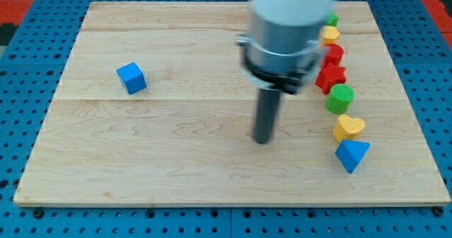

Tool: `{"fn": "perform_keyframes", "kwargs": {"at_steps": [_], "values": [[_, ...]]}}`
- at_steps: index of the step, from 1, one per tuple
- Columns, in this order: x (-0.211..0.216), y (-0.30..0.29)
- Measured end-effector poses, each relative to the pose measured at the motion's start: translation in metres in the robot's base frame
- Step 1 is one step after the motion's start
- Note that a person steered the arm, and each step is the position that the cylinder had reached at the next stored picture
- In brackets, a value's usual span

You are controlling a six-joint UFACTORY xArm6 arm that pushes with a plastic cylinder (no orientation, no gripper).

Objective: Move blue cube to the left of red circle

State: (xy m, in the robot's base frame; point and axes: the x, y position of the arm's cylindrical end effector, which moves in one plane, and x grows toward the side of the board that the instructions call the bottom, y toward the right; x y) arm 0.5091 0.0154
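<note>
Tip point(263, 140) sat mid-board, touching nothing; no jaws, just rod. Blue cube point(131, 78) far at view's left. Red circle point(332, 54) in right column, partly hidden by arm.

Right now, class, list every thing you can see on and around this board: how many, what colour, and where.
blue cube: one, blue, alone at the view's left
green block: one, green, top of the right-hand column, partly hidden
yellow block: one, yellow, just below it
red circle: one, red, below that
red star: one, red, mid-column
green cylinder: one, green, below the star
yellow heart: one, yellow, lower
blue triangle: one, blue, column's bottom
wooden board: one, pale
my tip: one, dark, mid-board, touching no block
</note>
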Motion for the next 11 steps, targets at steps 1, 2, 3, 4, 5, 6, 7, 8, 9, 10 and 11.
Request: {"fn": "perform_keyframes", "kwargs": {"at_steps": [1,2,3,4,5,6,7,8,9,10,11], "values": [[-0.040,-0.133],[-0.085,-0.206],[-0.106,-0.233],[-0.111,-0.154],[-0.134,-0.097],[-0.159,-0.035],[-0.157,-0.002],[-0.126,-0.007],[-0.120,0.029],[-0.146,0.081],[-0.184,0.086]]}}
